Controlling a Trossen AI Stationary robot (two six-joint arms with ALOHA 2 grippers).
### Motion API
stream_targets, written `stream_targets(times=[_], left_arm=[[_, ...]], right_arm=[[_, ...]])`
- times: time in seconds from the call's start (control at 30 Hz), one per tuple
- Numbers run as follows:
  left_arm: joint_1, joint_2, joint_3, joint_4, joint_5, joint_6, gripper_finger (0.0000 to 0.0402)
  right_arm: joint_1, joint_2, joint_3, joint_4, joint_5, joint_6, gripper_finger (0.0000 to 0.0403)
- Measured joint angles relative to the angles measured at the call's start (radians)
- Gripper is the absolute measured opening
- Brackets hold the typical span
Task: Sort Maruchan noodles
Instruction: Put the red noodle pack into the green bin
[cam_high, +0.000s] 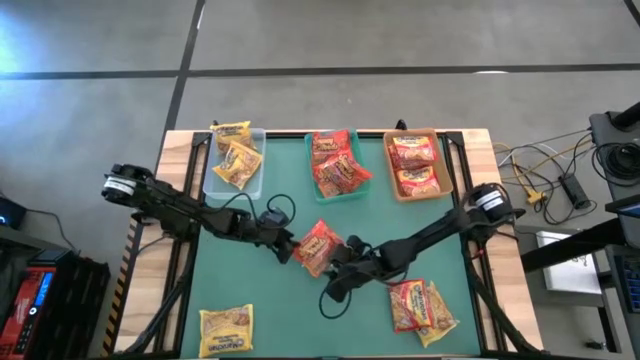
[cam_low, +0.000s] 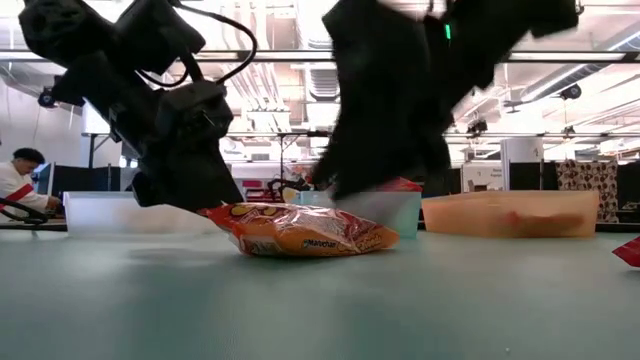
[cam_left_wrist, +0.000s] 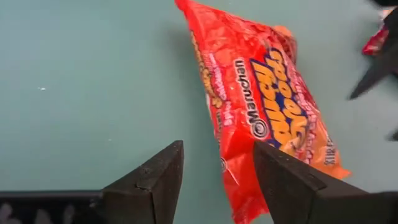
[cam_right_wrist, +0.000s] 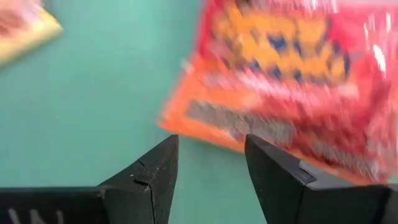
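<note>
Your teal table mat (cam_high: 250, 300) carries three trays along its far edge: clear (cam_high: 252, 180), teal (cam_high: 352, 189) and tan (cam_high: 447, 170). An orange-red Maruchan packet (cam_high: 318, 246) lies flat mid-mat between both grippers. Your left gripper (cam_high: 287, 246) stands open just beside its edge, gripping nothing. Your right gripper (cam_high: 343, 262), fingers parted and empty, sits at the opposite side.
</note>
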Motion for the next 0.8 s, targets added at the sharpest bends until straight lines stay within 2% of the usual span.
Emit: stream_targets(times=[0.13,0.23,0.43,0.8], left_arm=[[0.000,0.000,0.000,0.019,0.011,0.000,0.0179],[-0.002,-0.001,0.000,0.057,0.049,0.005,0.0179],[-0.006,-0.003,0.000,0.133,0.069,0.088,0.0178],[-0.003,-0.003,-0.001,0.149,0.024,0.071,0.0178]], right_arm=[[-0.001,-0.006,0.009,-0.021,0.145,0.000,0.0173],[-0.004,0.011,0.009,-0.035,0.202,0.026,0.0173],[-0.007,0.083,0.005,-0.036,0.216,0.075,0.0173],[-0.005,0.185,0.011,-0.046,0.171,0.115,0.0173]])
